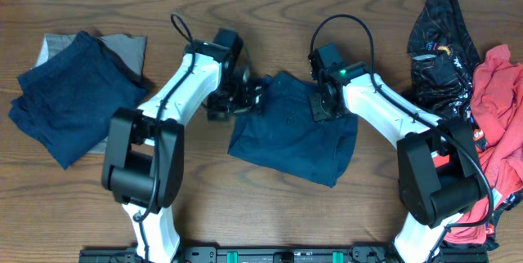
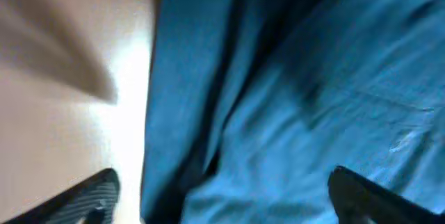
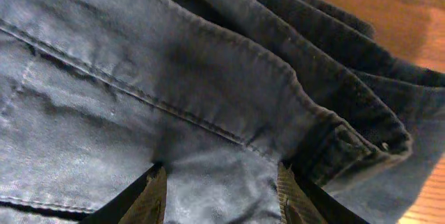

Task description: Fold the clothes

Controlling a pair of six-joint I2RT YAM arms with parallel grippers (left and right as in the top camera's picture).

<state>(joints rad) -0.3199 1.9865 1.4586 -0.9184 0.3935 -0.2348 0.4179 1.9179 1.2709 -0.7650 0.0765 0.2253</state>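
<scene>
A dark blue denim garment lies partly folded in the middle of the table. My left gripper is at its upper left edge. In the left wrist view the fingers are wide apart and open, straddling the blue cloth where it meets the table. My right gripper is on the garment's upper right part. In the right wrist view its fingers are apart and pressed down on the denim, beside a seam and the waistband folds.
A folded dark blue garment lies on a grey cloth at the far left. A pile of unfolded clothes sits at the right edge: a black piece and a red piece. The table is brown wood.
</scene>
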